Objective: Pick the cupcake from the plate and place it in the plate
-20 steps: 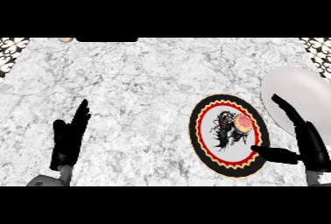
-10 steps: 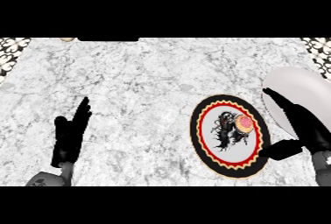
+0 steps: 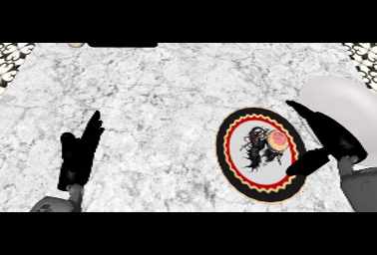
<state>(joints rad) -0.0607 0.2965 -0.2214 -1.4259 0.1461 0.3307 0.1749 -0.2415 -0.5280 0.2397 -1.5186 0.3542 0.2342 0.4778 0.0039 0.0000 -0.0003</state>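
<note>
The right hand [image 3: 335, 143] has edged in, open, fingers and thumb spread; the cupcake [image 3: 278, 140] sits just left of it, ungrasped, on the patterned plate [image 3: 237, 149]; the white plate [image 3: 333, 94] waits just behind.

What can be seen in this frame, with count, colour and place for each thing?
counter: one, white-grey marble, fills the view
patterned plate: one, black rim, red ring, white centre, right of middle
cupcake: one, pinkish top, on the patterned plate's right part
white plate: one, plain white, far right
tan object: one, small, top edge, cut off
dark object: one, black, top edge
left hand: one, black, open, resting lower left
right hand: one, black, open, right of the cupcake
</note>
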